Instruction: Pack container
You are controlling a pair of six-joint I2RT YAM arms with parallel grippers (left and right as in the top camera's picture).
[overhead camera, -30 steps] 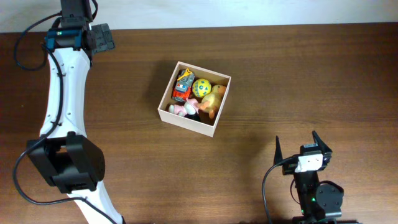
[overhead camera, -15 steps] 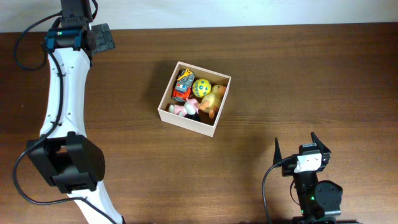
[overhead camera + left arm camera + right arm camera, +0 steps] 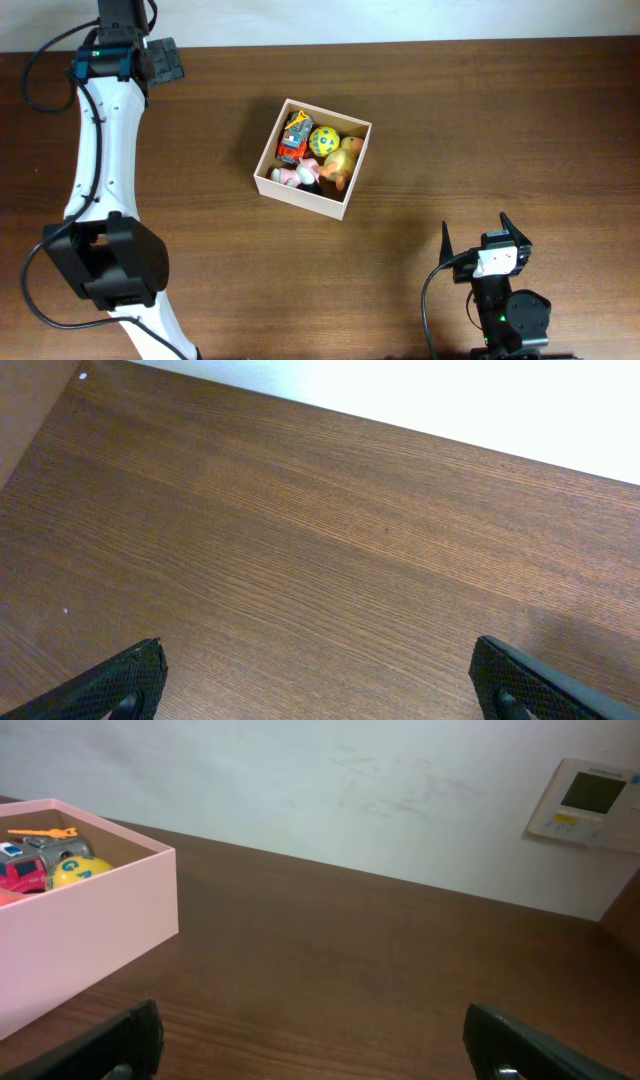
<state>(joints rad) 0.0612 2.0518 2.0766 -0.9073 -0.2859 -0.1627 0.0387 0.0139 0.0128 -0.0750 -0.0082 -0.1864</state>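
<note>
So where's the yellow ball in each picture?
Overhead: yellow ball sits inside the container, near the picture's middle.
Left wrist: not in it, only table shows.
Right wrist: yellow ball at the far left, peeking over the container wall.
Shared landmark: the red toy truck beside it, seen overhead and from the right wrist.

Lab-like room, wall control panel (image 3: pixel 585 800)

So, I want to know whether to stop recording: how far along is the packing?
Looks finished. Done: a red truck, yellow ball and other toys sit inside the container. In hand: nothing; the left gripper and right gripper are both open and empty, away from it. Left: no loose toys show on the table.
</note>
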